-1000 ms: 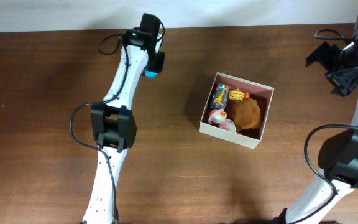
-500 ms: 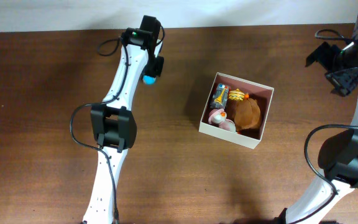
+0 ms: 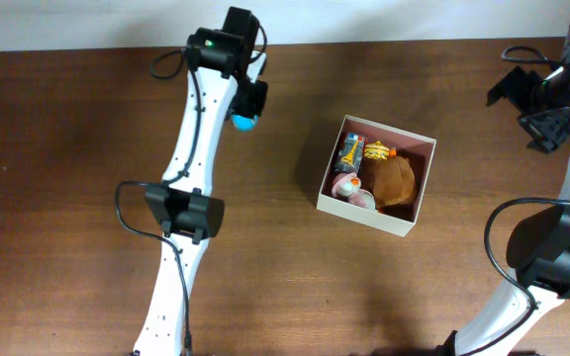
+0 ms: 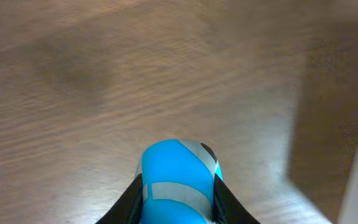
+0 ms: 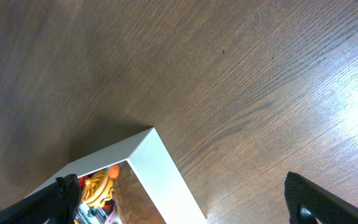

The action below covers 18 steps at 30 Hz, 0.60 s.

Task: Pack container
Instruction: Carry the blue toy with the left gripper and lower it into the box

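Left gripper (image 3: 244, 119): jaws pinch a blue-and-grey toy (image 4: 179, 177), possibly a ball, over the worktop (image 3: 67, 148). Right gripper (image 5: 179, 190): jaws spread, apart from the container (image 3: 364, 216).

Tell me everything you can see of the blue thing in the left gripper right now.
The blue toy is small and rounded, glossy bright blue like plastic, with a pale grey band and a dark spot near its top. The left gripper is shut on it, one dark finger against each side; its lower part is out of frame. From overhead it is above the wooden table, left of the box and apart from it. It does not touch the table.
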Each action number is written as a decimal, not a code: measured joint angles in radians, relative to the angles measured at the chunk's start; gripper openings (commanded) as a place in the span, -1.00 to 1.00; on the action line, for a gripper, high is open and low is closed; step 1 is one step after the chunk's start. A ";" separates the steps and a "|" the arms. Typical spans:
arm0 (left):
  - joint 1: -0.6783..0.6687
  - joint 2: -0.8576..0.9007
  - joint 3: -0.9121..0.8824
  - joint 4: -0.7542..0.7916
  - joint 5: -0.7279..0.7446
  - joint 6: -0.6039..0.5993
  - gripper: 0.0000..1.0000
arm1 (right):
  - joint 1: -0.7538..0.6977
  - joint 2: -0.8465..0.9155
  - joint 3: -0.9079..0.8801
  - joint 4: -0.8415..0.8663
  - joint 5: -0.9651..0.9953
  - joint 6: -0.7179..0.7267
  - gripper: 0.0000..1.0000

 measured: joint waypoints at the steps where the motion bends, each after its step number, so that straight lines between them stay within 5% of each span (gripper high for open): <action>1: -0.008 -0.001 0.000 -0.001 0.006 0.001 -0.74 | 0.000 0.000 0.000 0.000 0.000 0.000 0.97; 18: -0.285 -0.127 0.000 -0.001 0.054 0.013 -0.72 | 0.000 0.000 0.000 0.000 0.000 0.000 0.97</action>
